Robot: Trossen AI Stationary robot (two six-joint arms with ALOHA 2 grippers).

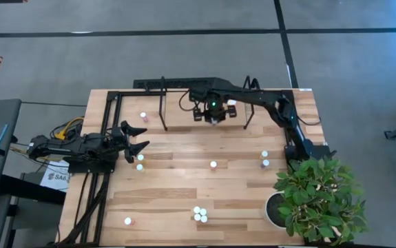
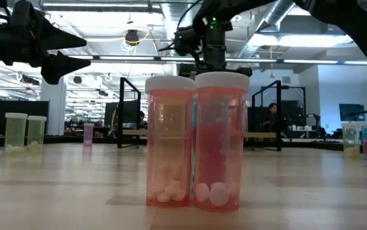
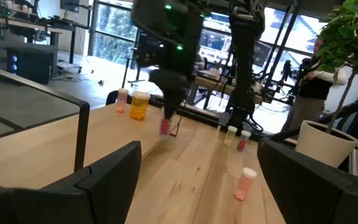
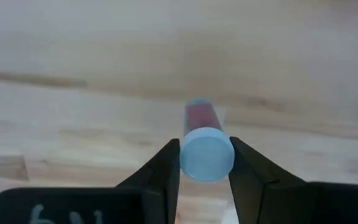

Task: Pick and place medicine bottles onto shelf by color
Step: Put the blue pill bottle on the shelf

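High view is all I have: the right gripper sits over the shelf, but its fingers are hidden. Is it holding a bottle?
Observer: Yes. The right wrist view shows the right gripper shut on a medicine bottle, one finger on each side of its pale cap.
Operator: What colour is the body?
Observer: Reddish pink, seen below the cap.
Operator: Is it down on the shelf?
Observer: Left wrist view shows it upright under the gripper, low over the board; contact I cannot tell.

Left gripper: arm raised at table's left edge, fingers spread wide. Right gripper: arm reaches across far side, pointing down, fingers clamped tight.
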